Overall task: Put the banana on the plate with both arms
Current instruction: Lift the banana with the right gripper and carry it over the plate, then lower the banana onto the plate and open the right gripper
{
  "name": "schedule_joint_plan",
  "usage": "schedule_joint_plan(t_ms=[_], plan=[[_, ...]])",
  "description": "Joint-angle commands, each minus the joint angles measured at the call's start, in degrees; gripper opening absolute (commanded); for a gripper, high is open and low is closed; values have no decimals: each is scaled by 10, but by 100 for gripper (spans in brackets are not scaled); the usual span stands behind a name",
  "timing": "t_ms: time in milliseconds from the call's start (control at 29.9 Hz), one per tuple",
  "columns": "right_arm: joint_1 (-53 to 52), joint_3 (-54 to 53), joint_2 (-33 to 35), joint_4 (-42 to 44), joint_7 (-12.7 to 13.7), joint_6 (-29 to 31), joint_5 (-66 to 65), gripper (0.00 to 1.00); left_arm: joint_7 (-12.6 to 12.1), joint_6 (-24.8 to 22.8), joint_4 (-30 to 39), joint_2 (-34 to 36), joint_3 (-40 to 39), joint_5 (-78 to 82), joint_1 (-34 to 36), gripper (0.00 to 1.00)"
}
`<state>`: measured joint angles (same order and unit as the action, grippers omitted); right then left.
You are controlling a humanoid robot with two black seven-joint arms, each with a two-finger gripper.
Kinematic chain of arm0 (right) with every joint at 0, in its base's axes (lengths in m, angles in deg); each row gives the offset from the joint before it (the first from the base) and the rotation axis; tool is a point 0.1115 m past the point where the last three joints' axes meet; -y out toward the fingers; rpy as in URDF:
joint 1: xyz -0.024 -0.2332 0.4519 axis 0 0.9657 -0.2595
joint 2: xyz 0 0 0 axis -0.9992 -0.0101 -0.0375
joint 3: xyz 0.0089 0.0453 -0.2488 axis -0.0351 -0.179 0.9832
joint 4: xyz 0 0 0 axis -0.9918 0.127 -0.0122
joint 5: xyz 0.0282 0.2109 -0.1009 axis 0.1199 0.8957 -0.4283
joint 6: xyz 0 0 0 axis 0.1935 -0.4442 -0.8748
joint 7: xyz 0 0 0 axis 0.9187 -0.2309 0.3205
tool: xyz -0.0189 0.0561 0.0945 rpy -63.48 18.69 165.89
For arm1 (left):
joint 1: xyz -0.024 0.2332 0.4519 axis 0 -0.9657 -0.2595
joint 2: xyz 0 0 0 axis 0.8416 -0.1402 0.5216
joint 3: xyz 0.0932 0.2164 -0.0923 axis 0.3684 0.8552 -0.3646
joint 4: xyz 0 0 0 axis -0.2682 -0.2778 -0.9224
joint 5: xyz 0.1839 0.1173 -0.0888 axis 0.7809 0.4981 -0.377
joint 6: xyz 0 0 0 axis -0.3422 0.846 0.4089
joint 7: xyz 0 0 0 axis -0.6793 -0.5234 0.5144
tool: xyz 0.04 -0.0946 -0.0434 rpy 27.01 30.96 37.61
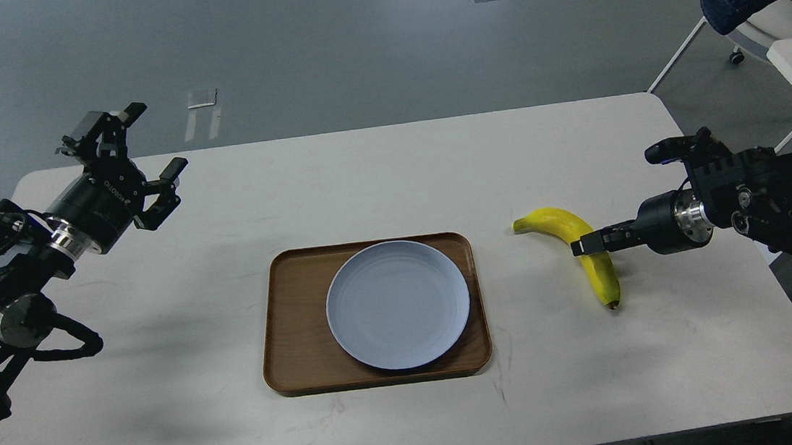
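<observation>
**Right hand at the banana, plate waiting empty**

Head view. The banana [582, 244] is seen against the white tabletop [362, 175], right of the brown tray [290, 334] and apart from it, its dark tip turned toward the near edge. Whether it has been lifted cannot be told. The plate [398, 304] is set on the tray at the middle of the tabletop and carries nothing, so the placing is judged to be not yet done.

The right hand [585, 243] is brought in from the right, tilted steeply down and low, with its tips over the middle of the banana's curve. That spot is probably chosen because a grip at the middle would keep the fruit balanced when raised. The left hand [142, 149] is held high over the far left corner, fingers spread wide and empty, well apart from everything; it is judged to be kept clear until it is needed.

The right hand is seen side-on and dark, so its fingers cannot be told apart; whether the banana is pinched, or only touched, cannot be told. The contact itself is hidden by the fingertips. Both arms are cut off by the picture's edges.
</observation>
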<state>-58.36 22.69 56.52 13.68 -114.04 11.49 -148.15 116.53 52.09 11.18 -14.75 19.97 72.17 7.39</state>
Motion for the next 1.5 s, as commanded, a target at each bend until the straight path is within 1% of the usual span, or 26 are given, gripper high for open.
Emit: schedule_joint_plan(t_ms=[0,201,301,334,434,501,568,635,702,769,802,902,1069,1170,1470], plan=[[-22,0,13,-12,0,-1,1,0,0,0,0,-1,-1,0,1,98],[-103,1,37,-68,0,0,1,0,0,0,0,-1,-1,0,5,98],[-148,1,37,-107,0,5,2,0,0,0,0,-2,-1,0,5,98],[-148,1,37,-107,0,5,2,0,0,0,0,-2,-1,0,5,98],[-179,1,27,-139,0,20,4,0,0,0,0,-1,-1,0,6,98],[-204,2,3,-148,0,30,7,0,0,0,0,-1,-1,0,8,98],[-214,2,-16,-148,0,30,7,0,0,0,0,-1,-1,0,9,98],[-223,4,-50,-143,0,30,8,0,0,0,0,-2,-2,0,10,98],[-225,10,-104,-126,0,30,8,0,0,0,0,-3,-2,0,10,98],[-225,24,-131,-116,0,30,8,0,0,0,0,-4,-3,0,10,98],[-225,41,-159,-105,0,30,8,0,0,0,0,-3,-3,0,10,98],[-218,70,-209,-81,0,30,8,0,0,0,0,-2,-4,0,11,98],[-208,99,-241,-79,0,30,8,0,0,0,0,5,-4,-1,11,98],[-201,114,-246,-79,0,30,8,0,0,0,0,7,-4,-1,10,98],[-190,114,-258,-58,0,30,8,0,0,0,0,7,-4,-1,10,98]])
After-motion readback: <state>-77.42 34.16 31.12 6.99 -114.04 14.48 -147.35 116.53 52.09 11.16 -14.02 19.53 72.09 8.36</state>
